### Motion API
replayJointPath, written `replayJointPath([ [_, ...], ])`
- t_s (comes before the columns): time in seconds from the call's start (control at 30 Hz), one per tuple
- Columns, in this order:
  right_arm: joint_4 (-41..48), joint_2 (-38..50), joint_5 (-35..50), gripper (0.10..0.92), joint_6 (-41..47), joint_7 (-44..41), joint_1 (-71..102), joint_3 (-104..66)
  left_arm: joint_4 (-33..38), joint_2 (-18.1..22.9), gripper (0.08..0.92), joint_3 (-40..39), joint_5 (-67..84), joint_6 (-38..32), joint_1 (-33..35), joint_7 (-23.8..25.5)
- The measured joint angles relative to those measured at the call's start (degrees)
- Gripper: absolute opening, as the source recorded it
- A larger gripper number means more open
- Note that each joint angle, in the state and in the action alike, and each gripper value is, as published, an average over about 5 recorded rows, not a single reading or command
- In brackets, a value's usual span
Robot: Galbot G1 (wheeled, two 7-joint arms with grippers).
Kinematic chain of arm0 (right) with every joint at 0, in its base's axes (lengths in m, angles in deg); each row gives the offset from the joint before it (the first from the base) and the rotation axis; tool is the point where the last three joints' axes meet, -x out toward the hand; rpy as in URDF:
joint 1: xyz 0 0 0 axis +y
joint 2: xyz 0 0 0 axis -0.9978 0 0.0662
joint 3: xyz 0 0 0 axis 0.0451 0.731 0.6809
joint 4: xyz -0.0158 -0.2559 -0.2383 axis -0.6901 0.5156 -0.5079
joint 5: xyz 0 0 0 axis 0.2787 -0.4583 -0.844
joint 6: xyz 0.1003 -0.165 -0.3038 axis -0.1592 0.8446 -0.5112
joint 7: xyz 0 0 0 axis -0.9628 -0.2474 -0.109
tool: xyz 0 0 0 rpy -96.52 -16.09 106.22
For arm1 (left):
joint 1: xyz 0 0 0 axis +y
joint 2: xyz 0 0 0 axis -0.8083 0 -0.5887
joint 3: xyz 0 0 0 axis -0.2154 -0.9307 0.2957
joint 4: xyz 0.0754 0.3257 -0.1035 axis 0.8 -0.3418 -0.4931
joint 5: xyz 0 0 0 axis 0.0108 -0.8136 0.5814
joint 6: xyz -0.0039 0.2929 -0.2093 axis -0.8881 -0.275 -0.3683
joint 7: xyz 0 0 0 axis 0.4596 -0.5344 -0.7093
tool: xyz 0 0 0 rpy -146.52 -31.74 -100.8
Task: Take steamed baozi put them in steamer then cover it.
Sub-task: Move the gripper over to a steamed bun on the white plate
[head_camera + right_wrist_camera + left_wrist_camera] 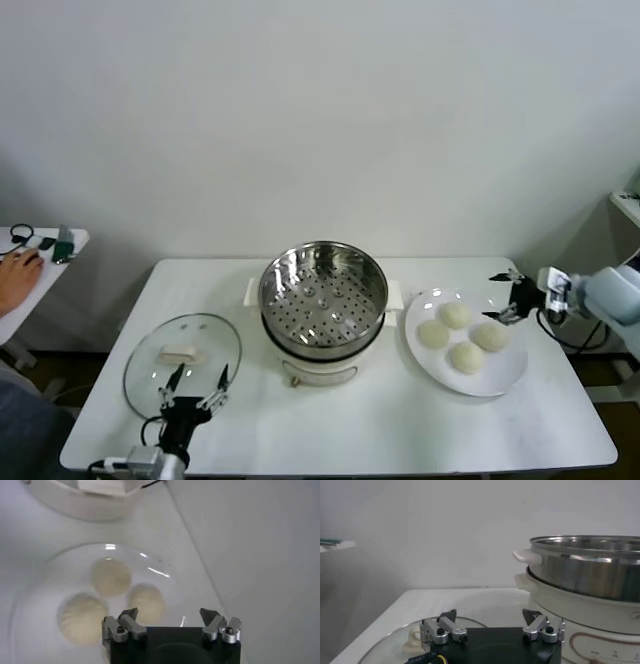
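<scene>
While both sets of fingers stand spread with nothing between them, the right gripper (508, 297) is the one poised for the first pick: it hangs at the 3 o'clock edge of the white plate (500, 378), fingertips aimed toward 9 o'clock, and the steamed baozi (461, 337) lie just beyond them in that direction, all four clustered on the plate. From the right wrist view the right gripper (169, 618) looks down on three of the buns, the closest one (146, 601) sitting just ahead of the open jaws, so I judge a short reach forward and down would bring it between the fingers. Being round, the buns offer no long axis to line up with. Farther toward 9 o'clock stands the steamer (323, 296), mid-table and empty, its perforated floor bare, so every bun has to travel that way across the plate's rim. The left gripper (198, 383) waits at the table's 7 o'clock corner, hovering at the near edge of the cover (183, 360), which lies flat on the table with its white handle toward 12 o'clock of the fingers. The right arm is plainly nearer the buns; the left arm is nearer the cover
</scene>
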Motion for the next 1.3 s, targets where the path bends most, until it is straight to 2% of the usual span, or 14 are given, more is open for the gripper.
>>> replayJointPath([
  [0.2,7.5,-5.5,2.2,0.823,0.0,-5.8,-16.8,20.0,-0.5,0.0,0.823,-0.1,-0.6,-0.2,-0.2,0.5],
  [0.43,15.3,-12.8,2.5,0.823,0.3,-9.2,-24.6,33.5,-1.0,0.2,0.823,0.1,-0.8,-0.8,0.2,0.9],
  [1.07,33.1,-27.4,-2.7,0.817,-2.0,-11.2,-22.6,36.6,-2.2,0.7,0.823,0.4,-1.1,-1.9,1.0,1.0],
  [1.3,36.1,-29.9,-4.2,0.684,-2.6,-11.1,-21.2,35.6,-2.3,0.8,0.823,0.4,-1.1,-2.1,1.1,0.9],
])
